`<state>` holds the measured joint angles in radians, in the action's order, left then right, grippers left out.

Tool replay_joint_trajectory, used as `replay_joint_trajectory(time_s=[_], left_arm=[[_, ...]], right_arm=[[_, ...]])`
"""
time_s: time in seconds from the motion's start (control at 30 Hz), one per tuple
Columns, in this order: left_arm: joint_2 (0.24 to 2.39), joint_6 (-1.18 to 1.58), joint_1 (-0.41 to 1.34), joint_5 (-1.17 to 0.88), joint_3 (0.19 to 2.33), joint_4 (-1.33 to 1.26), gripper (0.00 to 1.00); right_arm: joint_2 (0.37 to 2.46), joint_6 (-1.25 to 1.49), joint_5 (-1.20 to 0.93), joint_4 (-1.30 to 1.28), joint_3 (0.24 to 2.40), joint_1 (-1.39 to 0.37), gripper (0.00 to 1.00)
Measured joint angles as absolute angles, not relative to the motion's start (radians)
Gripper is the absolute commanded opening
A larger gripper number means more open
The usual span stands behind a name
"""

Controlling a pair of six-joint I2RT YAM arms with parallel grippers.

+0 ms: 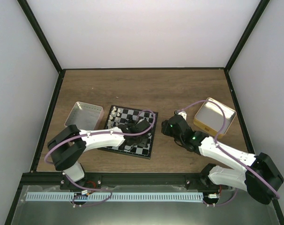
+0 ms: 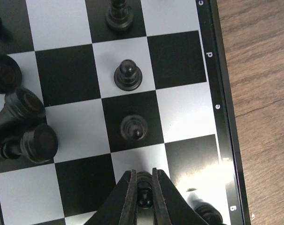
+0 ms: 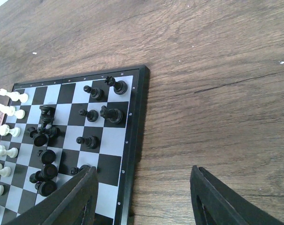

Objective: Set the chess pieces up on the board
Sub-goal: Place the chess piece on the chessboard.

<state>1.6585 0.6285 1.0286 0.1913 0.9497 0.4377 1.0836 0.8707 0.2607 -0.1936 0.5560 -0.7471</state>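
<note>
- Several black pawns [image 2: 127, 77] stood upright on the board [image 2: 179, 112]; the left claw [image 2: 143, 176] clenched another pawn [image 2: 144, 192], also upright.
- Empty, the right claw [image 3: 144, 171] gaped released above the table [image 3: 203, 93].

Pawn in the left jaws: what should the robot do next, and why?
Probably set it down and open the left jaws. The black pawn sits over a white square, in line with several standing pawns on the board.
</note>
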Motion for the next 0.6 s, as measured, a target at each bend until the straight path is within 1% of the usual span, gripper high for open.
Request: replay_joint_trajectory(time_s=[0.07, 0.27, 0.5, 0.6], left_arm=[[1.665, 0.629, 1.029, 0.198, 0.956, 0.436, 0.11], [1.674, 0.632, 1.029, 0.205, 0.96, 0.435, 0.17], [1.68, 0.647, 1.029, 0.204, 0.96, 0.445, 0.26], [1.675, 0.656, 1.029, 0.205, 0.965, 0.461, 0.32]], right_arm=[[1.084, 0.871, 0.261, -0.194, 0.556, -0.747, 0.55], [1.084, 0.872, 0.261, -0.194, 0.556, -0.747, 0.55], [1.083, 0.873, 0.261, -0.194, 0.556, -0.747, 0.55], [1.079, 0.873, 0.26, -0.194, 0.556, -0.747, 0.55]])
